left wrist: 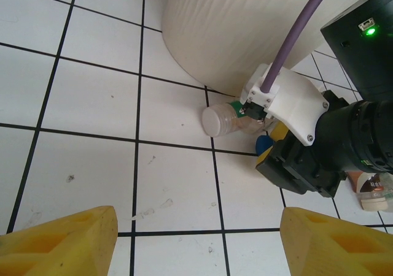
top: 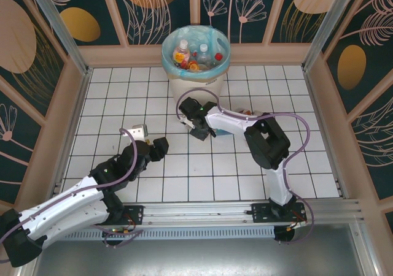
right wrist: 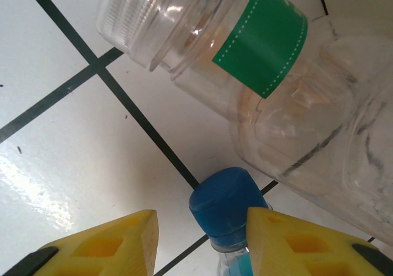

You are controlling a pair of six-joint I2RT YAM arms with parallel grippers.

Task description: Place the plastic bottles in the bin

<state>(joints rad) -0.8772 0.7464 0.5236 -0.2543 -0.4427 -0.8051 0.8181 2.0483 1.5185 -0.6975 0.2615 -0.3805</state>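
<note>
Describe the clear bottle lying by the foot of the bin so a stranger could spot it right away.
Find the round off-white bin far across the table. At its foot a clear bottle lies on its side. Unlike the blue-capped bottle beside it, it has a green band.

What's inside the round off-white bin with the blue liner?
Several small plastic bottles, clear with red caps or labels, lie in the bin. Whatever lies beneath them is covered.

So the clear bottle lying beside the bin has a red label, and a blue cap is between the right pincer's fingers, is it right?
Not quite: the label on the clear bottle is green, not red, as the right wrist view shows. The rest stands: it lies beside the bin, and the blue cap is between the fingers of the right pincer.
</note>
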